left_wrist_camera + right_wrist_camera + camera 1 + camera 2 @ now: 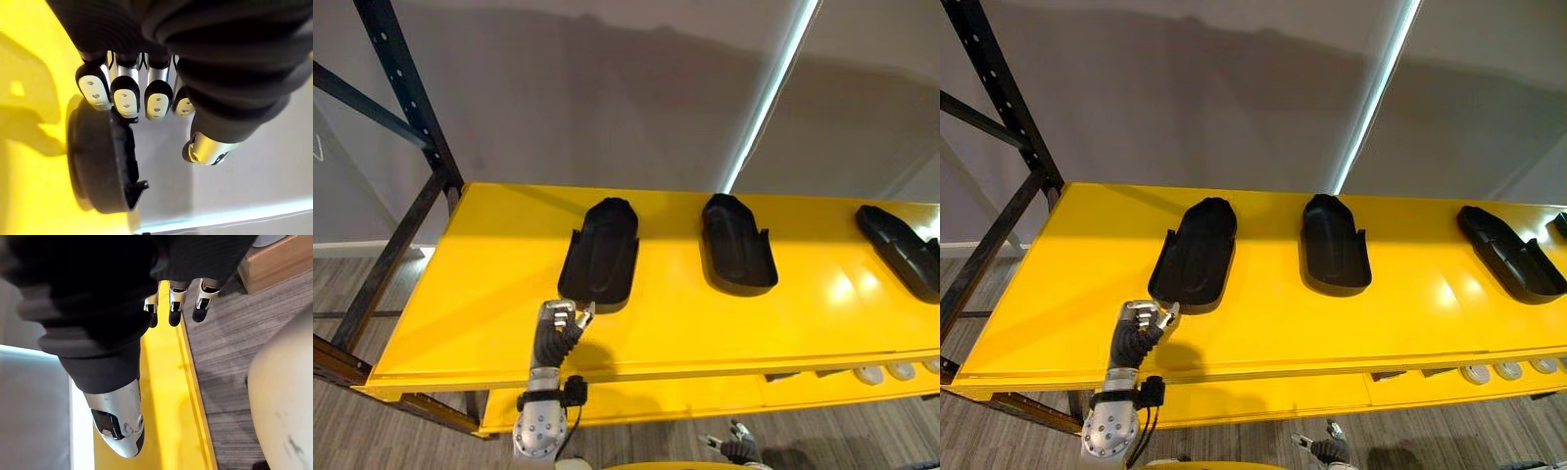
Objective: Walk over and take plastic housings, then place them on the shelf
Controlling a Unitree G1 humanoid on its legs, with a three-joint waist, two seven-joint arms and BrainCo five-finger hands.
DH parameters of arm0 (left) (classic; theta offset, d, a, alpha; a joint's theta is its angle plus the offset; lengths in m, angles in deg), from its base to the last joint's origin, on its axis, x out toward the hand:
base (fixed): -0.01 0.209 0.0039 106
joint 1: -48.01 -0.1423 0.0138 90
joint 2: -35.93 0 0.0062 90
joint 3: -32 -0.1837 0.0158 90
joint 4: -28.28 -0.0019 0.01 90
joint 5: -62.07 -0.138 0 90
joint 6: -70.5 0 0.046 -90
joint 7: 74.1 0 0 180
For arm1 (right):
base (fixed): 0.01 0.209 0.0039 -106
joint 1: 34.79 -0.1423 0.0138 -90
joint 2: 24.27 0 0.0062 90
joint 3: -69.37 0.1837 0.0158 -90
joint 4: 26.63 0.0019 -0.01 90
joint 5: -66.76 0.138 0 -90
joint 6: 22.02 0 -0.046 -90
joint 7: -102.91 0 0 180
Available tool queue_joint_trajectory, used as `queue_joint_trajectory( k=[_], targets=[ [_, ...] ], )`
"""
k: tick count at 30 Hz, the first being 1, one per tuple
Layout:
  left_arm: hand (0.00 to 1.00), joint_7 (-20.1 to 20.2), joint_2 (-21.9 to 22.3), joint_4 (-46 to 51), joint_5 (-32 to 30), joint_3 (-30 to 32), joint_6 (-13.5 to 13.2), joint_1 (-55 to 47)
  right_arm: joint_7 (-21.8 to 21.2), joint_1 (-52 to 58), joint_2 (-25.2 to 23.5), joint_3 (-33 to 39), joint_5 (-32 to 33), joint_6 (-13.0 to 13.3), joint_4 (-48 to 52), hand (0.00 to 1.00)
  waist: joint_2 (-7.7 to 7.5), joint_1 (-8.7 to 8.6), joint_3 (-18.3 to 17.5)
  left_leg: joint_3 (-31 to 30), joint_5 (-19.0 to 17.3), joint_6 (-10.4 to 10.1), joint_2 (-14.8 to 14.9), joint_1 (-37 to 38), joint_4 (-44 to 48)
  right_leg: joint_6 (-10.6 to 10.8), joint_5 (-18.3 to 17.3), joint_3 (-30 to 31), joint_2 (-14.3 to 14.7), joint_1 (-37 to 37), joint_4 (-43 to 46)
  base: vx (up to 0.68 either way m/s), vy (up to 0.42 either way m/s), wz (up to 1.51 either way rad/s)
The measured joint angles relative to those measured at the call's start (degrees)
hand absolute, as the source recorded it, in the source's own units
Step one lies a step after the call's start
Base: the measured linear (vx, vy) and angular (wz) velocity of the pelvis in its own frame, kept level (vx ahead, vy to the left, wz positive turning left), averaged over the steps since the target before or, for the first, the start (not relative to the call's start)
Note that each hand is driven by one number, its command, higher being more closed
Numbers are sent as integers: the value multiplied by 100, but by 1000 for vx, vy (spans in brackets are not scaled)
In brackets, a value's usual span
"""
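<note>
On the top level of a bright yellow metal shelf (489,294) in a black steel frame (411,88): four black, shoe-shaped moulded plastic housings in a row from left to right, the fourth only partly in view. Leftmost housing (599,253) and second housing (737,243) near each other but apart. Third housing (901,250) well apart from both, at the right edge of the head views. All flat on the yellow surface, none in a hand.

Left hand (563,323) up over the shelf's near edge, just near of the leftmost housing's near end. Fingers (126,100) bent in toward the palm, thumb apart, nothing between them: open and empty. Fingertips right by the housing's rim; touching or barely off, cannot tell.

Right hand (736,448) low, below the shelf's near edge, close to the grey plank floor (842,436). Fingers loose, holding nothing.

Judged from this: leftmost housing as good as placed, bar perhaps a last nudge. Left to do: draw the left hand clear, then fetch further housings, if more to be had elsewhere. Plenty of bare yellow for them at the far left, and between the second and third housings.
</note>
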Motion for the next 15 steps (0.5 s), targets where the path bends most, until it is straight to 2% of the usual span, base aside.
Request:
queue_joint_trajectory(
  k=[3,8,15],
  targets=[
    [100,7,4,-193,-91,-146,69,102,2,13,22,1,-2,-1,55,0,0,-6,-9,69,-93,-32,57,-75,211,-109,-75,-3,25,-4,-9,-16,-39,-10],
    [100,8,5,-556,-272,-358,120,446,4,20,39,7,-3,-8,68,0,0,-4,-28,94,-95,-35,112,-236,345,-112,-74,3,61,-132,5,-10,-4,-3],
    [100,-5,0,-1344,-444,-376,223,979,3,59,77,34,-11,-17,107,0,117,-19,-153,289,30,-22,19,-41,55,-49,-36,169,-13,-180,-75,28,20,-14]
  ],
)
